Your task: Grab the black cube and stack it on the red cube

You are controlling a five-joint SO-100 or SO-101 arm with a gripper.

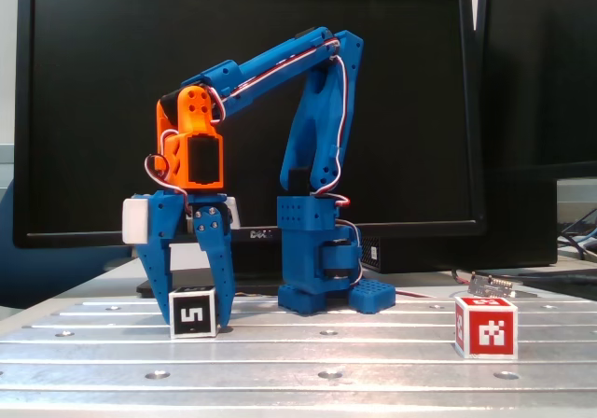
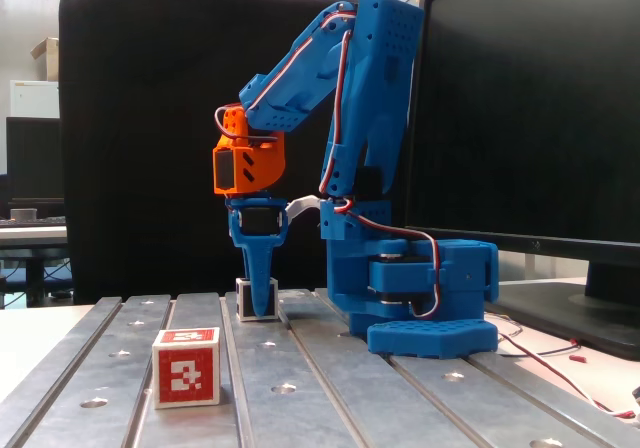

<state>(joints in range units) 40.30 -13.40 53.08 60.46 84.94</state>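
Note:
The black cube (image 1: 193, 313) stands on the slotted metal table (image 1: 326, 353) at the left of a fixed view, its white "5" mark facing the camera. My blue gripper (image 1: 195, 317) points straight down over it. One finger presses each side of the cube, which rests on the table. In another fixed view the near finger (image 2: 262, 298) covers most of the black cube (image 2: 243, 299). The red cube (image 1: 486, 326) sits far to the right, apart from the arm. That same red cube (image 2: 187, 366) is in the foreground of the side-on view.
The blue arm base (image 1: 322, 283) stands behind the cubes at the table's middle. A large dark monitor (image 1: 252, 82) fills the background. A small metal part (image 1: 492, 285) and wires lie behind the red cube.

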